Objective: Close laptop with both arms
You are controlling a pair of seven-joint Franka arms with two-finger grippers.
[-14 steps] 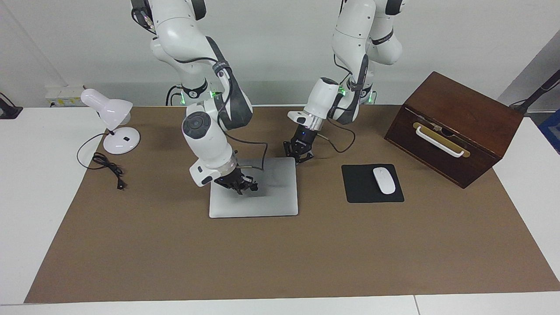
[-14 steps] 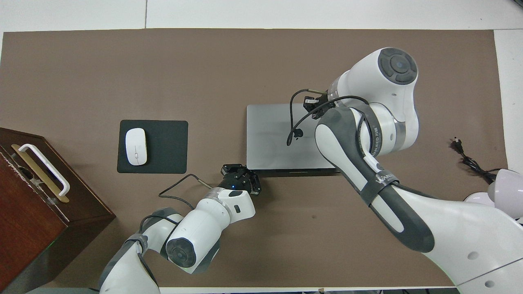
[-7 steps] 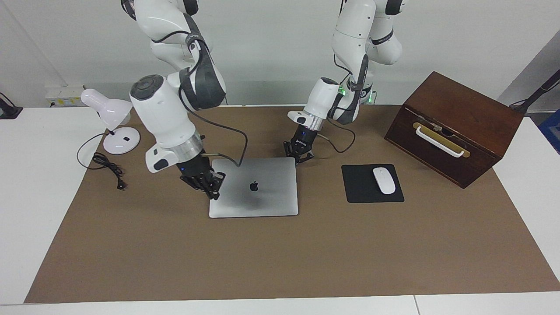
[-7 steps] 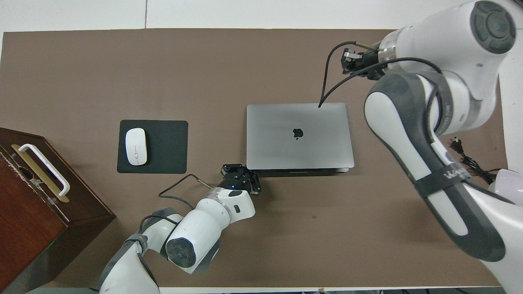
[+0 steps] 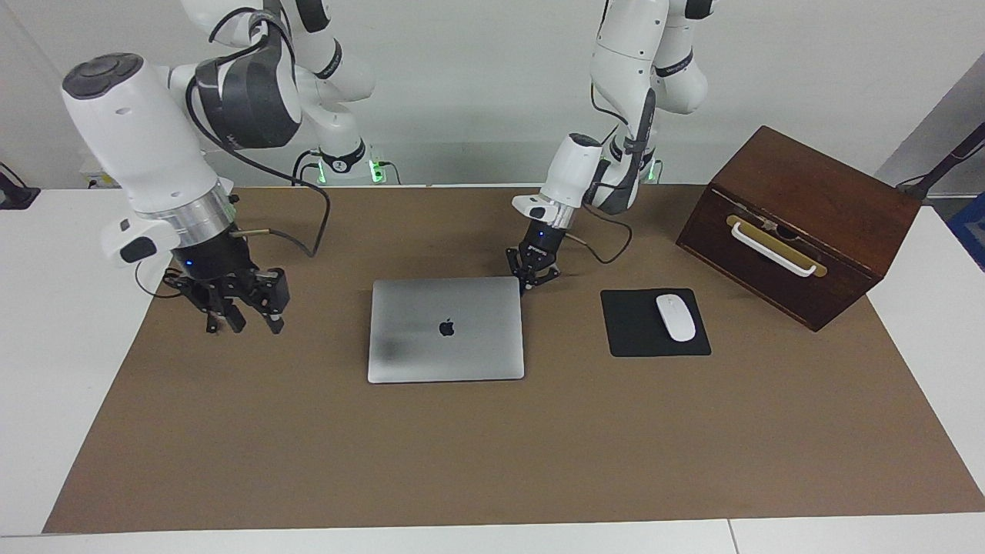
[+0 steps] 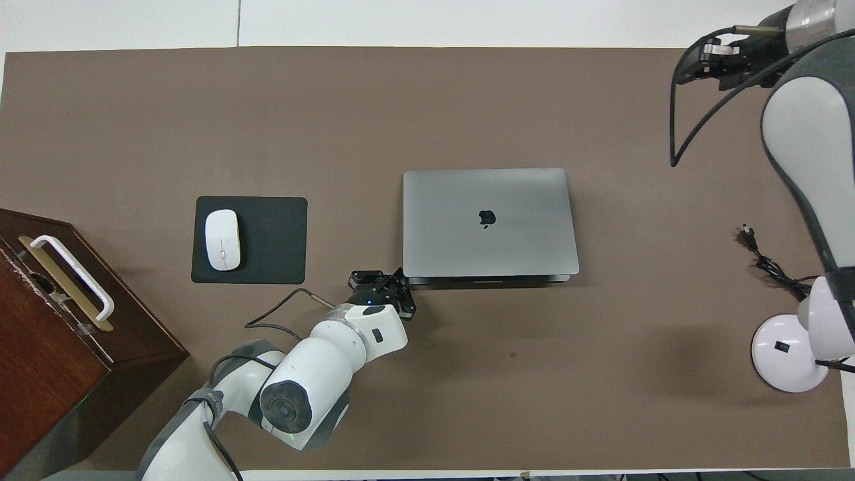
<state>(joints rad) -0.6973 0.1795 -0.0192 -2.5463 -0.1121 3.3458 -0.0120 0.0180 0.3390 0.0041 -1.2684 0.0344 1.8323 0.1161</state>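
Note:
The silver-grey laptop (image 5: 446, 338) lies shut and flat on the brown mat, apple logo up; it also shows in the overhead view (image 6: 487, 200). My left gripper (image 5: 532, 275) is low at the laptop's corner that is nearest to the robots and toward the left arm's end; in the overhead view it (image 6: 381, 286) is just off that corner. My right gripper (image 5: 242, 322) is open and empty, raised over bare mat well off the laptop toward the right arm's end; it shows at the overhead view's edge (image 6: 711, 59).
A black mouse pad (image 5: 635, 335) with a white mouse (image 5: 676, 317) lies beside the laptop toward the left arm's end. A brown wooden box (image 5: 800, 208) stands past it. A white lamp (image 6: 788, 354) and its cord (image 6: 761, 257) are at the right arm's end.
My right gripper has lifted off the laptop's lid and swung away toward the right arm's end of the table. The lid's logo is uncovered. My left gripper has shifted only slightly.

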